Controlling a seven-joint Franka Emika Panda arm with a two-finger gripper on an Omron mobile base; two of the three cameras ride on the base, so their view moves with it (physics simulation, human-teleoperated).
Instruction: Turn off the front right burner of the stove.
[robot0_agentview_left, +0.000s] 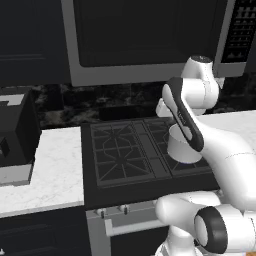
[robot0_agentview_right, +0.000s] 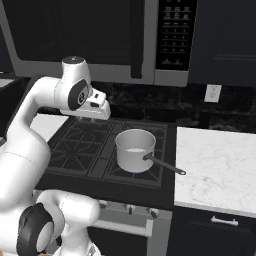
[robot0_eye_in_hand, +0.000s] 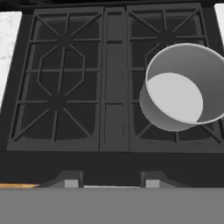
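The stove (robot0_agentview_left: 125, 187) is a wide black cooktop over a steel front. Its front right burner (robot0_eye_in_hand: 146, 131) is the near right grate section, and a steel pot (robot0_eye_in_hand: 181, 89) sits over most of it. From the right base view the pot (robot0_agentview_right: 134, 150) points its long handle right, over the front right burner (robot0_agentview_right: 122, 172). My gripper (robot0_eye_in_hand: 108, 181) hangs above the cooktop's middle, looking down; its fingertips (robot0_eye_in_hand: 70, 180) stand wide apart, open and empty. Small knobs (robot0_agentview_right: 131, 208) line the steel front, well below and in front of the hand.
A large steel-framed microwave (robot0_agentview_left: 145, 45) hangs above the stove. White marble counter (robot0_agentview_right: 215, 170) lies to the right, and more counter (robot0_agentview_left: 50, 170) to the left carries a dark appliance (robot0_agentview_left: 15, 135). A bar handle (robot0_agentview_right: 125, 227) runs under the knobs.
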